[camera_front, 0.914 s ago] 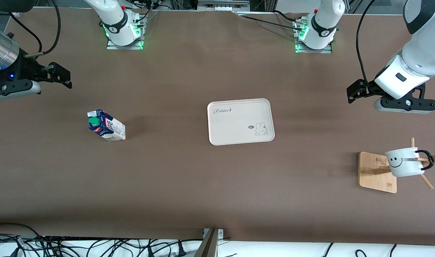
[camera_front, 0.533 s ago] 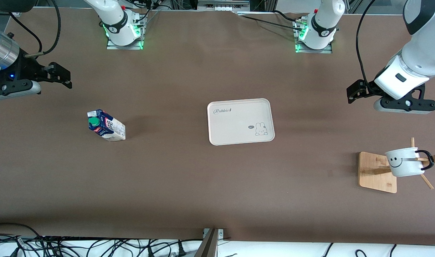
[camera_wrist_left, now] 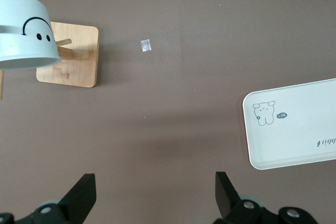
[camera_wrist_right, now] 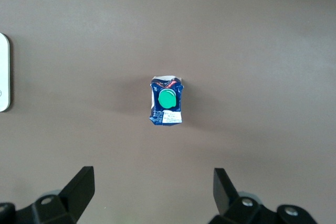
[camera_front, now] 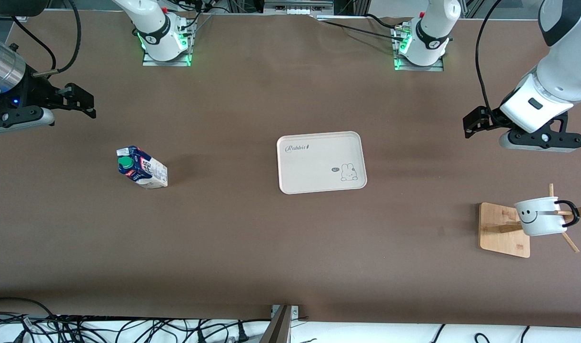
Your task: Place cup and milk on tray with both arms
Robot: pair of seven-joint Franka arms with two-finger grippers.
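Note:
The cream tray (camera_front: pixel 319 162) lies at the table's middle, with nothing on it; it also shows in the left wrist view (camera_wrist_left: pixel 294 124). The milk (camera_front: pixel 142 167) stands upright on the table toward the right arm's end, green cap up, and shows in the right wrist view (camera_wrist_right: pixel 167 101). The cup (camera_front: pixel 540 216) hangs on its side on a peg of a wooden rack toward the left arm's end; part of it shows in the left wrist view (camera_wrist_left: pixel 23 32). My left gripper (camera_front: pixel 475 122) is open and empty over bare table, as the left wrist view (camera_wrist_left: pixel 155 192) shows. My right gripper (camera_front: pixel 81 101) is open and empty over bare table, as the right wrist view (camera_wrist_right: pixel 152 192) shows.
The wooden rack base (camera_front: pixel 502 228) stands nearer to the front camera than the tray; it also shows in the left wrist view (camera_wrist_left: pixel 71 55). A small pale scrap (camera_wrist_left: pixel 146 45) lies on the table beside it. Cables run along the table's front edge (camera_front: pixel 128 328).

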